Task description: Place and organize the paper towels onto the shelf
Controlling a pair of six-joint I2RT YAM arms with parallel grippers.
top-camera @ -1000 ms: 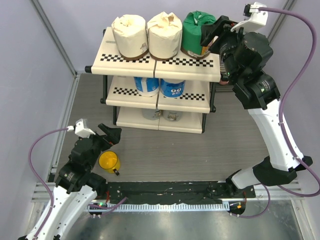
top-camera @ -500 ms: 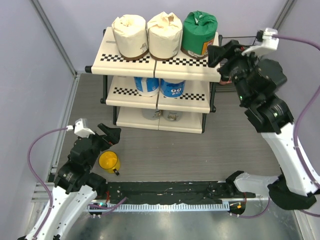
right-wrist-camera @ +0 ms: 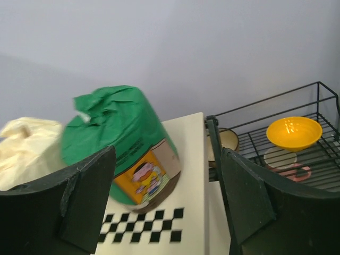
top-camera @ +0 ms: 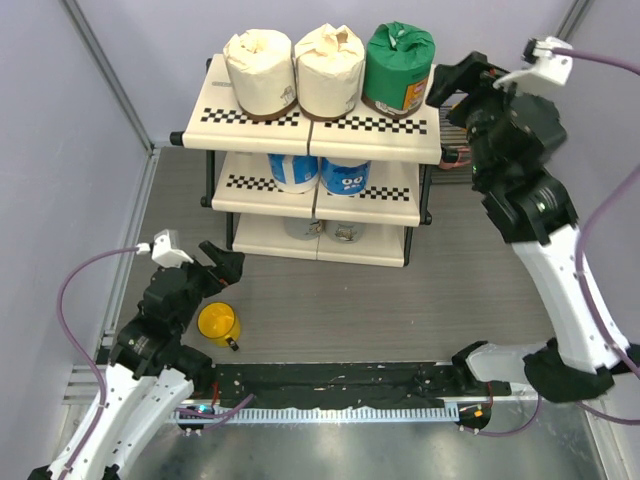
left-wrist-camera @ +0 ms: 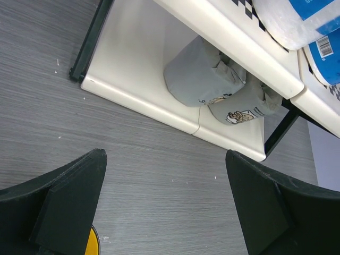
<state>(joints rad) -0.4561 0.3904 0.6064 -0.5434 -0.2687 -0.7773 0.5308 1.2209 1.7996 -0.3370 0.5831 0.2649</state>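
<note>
Tall three-tier shelf w/ cream boards, black-white checkered strips & black tube frame (top-camera: 330,125) stood at the far side of the grey table (top-camera: 400,300). Top tier: two cream wrapped paper towel rolls (top-camera: 260,72) at left & centre, green wrapped roll (top-camera: 398,68) at the right end, all upright, side by side. Mid tier: two blue-and-white rolls (top-camera: 293,170). Bottom tier: two grey rolls (left-wrist-camera: 199,74), touching each other, clear in the left wrist view.

Right gripper (top-camera: 452,82) hung just right of the green roll at top-tier height, jaws spread wide w/ nothing in them; the roll stood apart from both fingers. Black wire rack (right-wrist-camera: 319,106) w/ an orange bowl (right-wrist-camera: 294,132) sat by the shelf's right end.

Left gripper (top-camera: 222,265) was low over the table's near side, jaws fully apart & empty, facing the bottom tier. Small yellow mug (top-camera: 218,322) sat just beside it.
</note>
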